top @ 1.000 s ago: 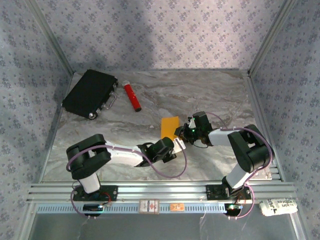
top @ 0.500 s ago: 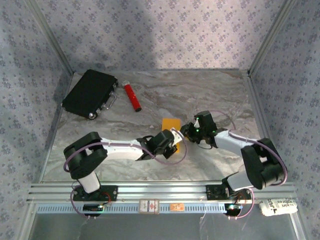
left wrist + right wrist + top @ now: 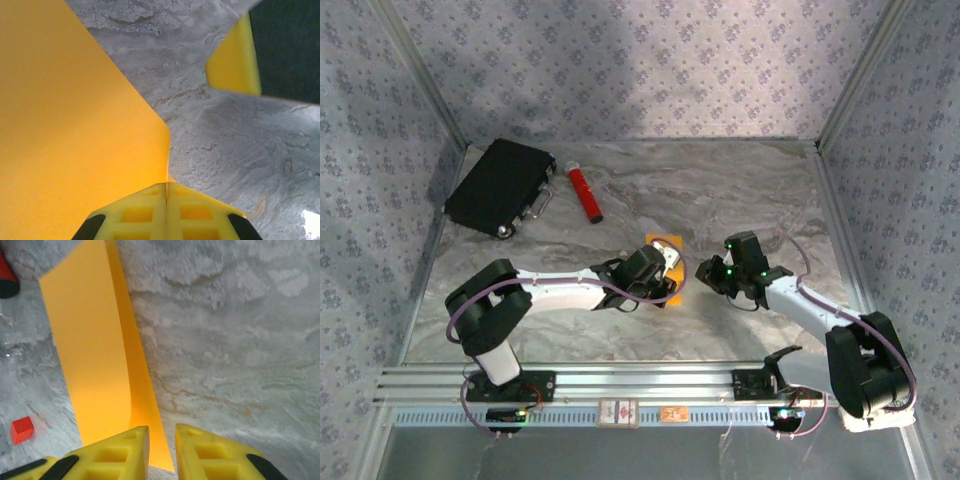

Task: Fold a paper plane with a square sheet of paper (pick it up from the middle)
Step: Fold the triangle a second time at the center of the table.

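Two grippers meet mid-table at the square sheet of paper [image 3: 663, 242]. Left gripper [image 3: 166, 192] has its jaws pressed together on an edge of the sheet, which bows up off the marble table [image 3: 240, 150]. Right gripper [image 3: 161, 434] sits just right of the sheet, jaws a narrow gap apart and gripping nothing; a small red block [image 3: 22, 430] lies across the sheet from it.

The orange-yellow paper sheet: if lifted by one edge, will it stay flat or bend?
Probably floppy: the paper sheet curls where the left gripper pinches its edge. Likely light and thin, so it may slide on the smooth marble-patterned table.
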Tool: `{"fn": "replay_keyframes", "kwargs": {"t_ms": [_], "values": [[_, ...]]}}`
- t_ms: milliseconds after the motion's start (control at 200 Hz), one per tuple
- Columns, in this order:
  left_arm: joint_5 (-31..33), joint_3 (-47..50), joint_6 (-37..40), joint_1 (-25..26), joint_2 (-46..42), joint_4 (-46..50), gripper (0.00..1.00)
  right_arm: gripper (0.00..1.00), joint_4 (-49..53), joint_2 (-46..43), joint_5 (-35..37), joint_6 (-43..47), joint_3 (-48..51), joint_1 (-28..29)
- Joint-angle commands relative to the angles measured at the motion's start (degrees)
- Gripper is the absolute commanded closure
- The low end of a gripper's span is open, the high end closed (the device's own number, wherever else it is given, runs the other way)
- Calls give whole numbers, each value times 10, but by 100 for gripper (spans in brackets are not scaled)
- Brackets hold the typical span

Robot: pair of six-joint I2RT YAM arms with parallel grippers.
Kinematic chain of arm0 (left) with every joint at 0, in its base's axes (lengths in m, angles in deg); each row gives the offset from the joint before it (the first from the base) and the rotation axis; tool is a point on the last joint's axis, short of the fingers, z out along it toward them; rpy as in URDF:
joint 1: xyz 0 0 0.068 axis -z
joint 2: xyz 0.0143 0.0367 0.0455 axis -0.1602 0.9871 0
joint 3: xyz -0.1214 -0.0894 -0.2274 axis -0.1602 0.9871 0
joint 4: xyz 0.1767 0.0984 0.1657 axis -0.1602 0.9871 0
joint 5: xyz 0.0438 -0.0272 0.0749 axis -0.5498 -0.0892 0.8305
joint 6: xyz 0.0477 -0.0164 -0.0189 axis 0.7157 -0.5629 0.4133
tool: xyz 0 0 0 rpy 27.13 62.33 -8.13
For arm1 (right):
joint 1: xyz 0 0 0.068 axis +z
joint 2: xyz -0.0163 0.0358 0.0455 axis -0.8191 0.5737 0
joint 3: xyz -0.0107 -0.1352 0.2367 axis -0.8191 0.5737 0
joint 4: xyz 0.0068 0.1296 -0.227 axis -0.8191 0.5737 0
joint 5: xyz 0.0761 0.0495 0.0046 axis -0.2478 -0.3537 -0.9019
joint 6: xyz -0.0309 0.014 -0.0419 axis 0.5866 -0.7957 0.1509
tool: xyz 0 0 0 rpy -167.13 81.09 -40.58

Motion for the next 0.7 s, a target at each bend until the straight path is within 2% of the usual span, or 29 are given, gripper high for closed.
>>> {"fn": "replay_keyframes", "kwargs": {"t_ms": [0,220,400,555,695], "values": [[-17,-18,-51,1,-9,-12,100,83,-6,-8,-24,-2,21,4],[0,-1,-80,1,-14,-23,100,95,-72,12,-54,-25,37,27],[29,10,-63,-2,-22,-10,100,98,-137,60,-55,-54,36,67],[27,15,-60,-11,-20,-5,100,98,-174,104,-51,-69,28,93],[25,17,-62,-12,-17,-12,100,100,-166,141,-39,-69,18,106]]}}
